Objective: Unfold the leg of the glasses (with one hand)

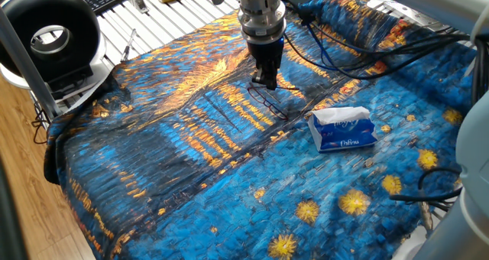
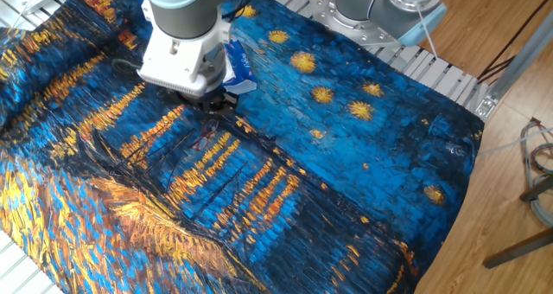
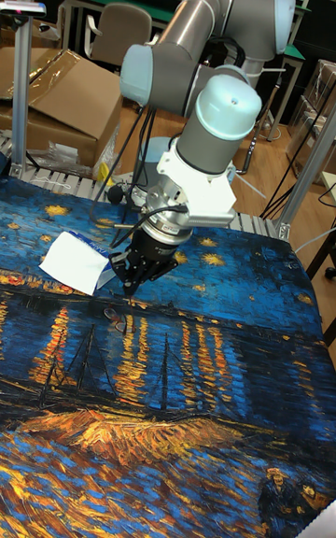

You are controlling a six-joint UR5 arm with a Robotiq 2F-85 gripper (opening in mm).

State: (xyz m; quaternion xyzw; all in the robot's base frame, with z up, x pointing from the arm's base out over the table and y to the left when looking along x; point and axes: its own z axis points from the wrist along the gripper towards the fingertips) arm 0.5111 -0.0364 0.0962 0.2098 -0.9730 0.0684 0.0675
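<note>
Glasses [image 1: 267,102] hanging from the fingertips above the painted blue-and-gold cloth [image 1: 191,160] over the table, left of the blue-white tissue pack [image 1: 343,128] in one fixed view. End effector [image 1: 264,82] pointed straight down, tips at the far end of the frame, fingers close together; the glasses are pinched between them. Glasses also faintly visible in the other fixed view [image 2: 200,139] and the tall view [image 3: 116,318], just below the fingertips.

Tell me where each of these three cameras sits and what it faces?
One fixed view: high at one table side, looking down on the gripper, glasses and tissue pack.
The other fixed view: opposite side, arm housing hides the gripper; glasses.
Tall fixed view: low, facing the whole arm.
All three share the painted cloth.
</note>
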